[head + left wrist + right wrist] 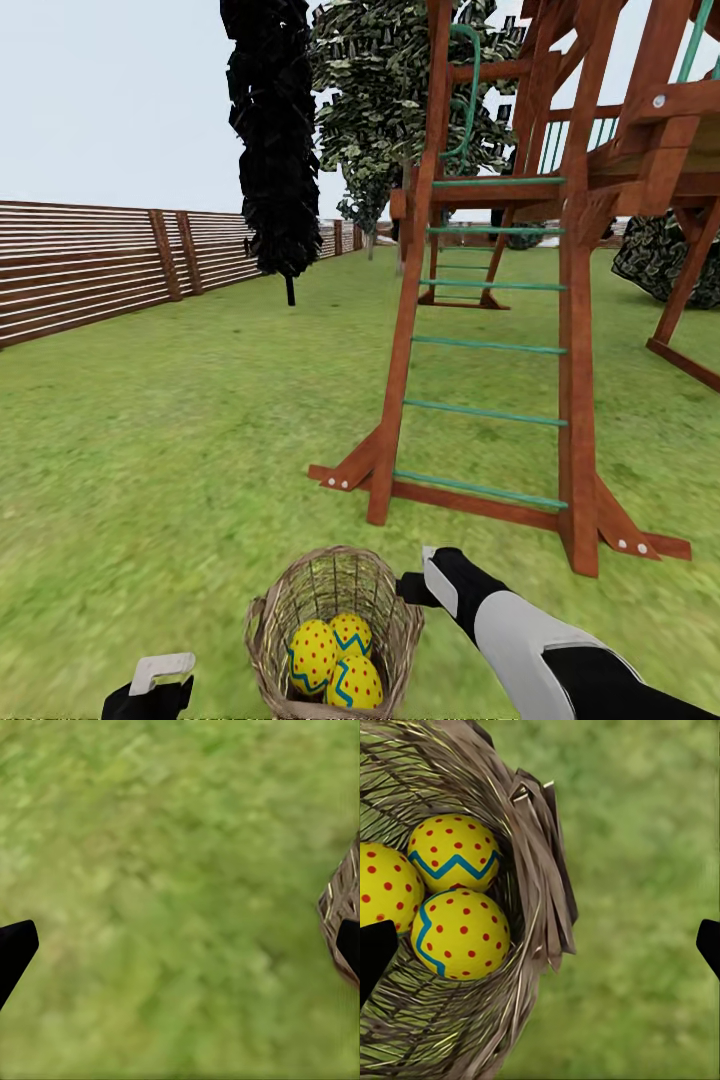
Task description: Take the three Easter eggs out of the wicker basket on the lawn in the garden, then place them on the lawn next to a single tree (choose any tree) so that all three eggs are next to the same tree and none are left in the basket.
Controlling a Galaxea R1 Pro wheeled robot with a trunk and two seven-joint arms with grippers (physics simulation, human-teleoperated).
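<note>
The wicker basket (335,625) stands on the lawn (180,450) just in front of me. Three Easter eggs lie in it, yellow with red dots and blue zigzags (312,655) (351,632) (354,683). My right gripper (424,582) is open at the basket's right rim. In the right wrist view its fingertips (375,956) straddle the rim (540,892), with the eggs (457,934) (454,851) just inside. My left gripper (160,685) hangs open over grass left of the basket (341,904). A tree (390,100) with speckled foliage stands far back.
A wooden play frame with a green-runged ladder (490,345) stands close ahead on the right. An all-black tree (270,140) is at the back left, and a slatted brown fence (90,265) runs along the left. Open grass stretches to the left and ahead.
</note>
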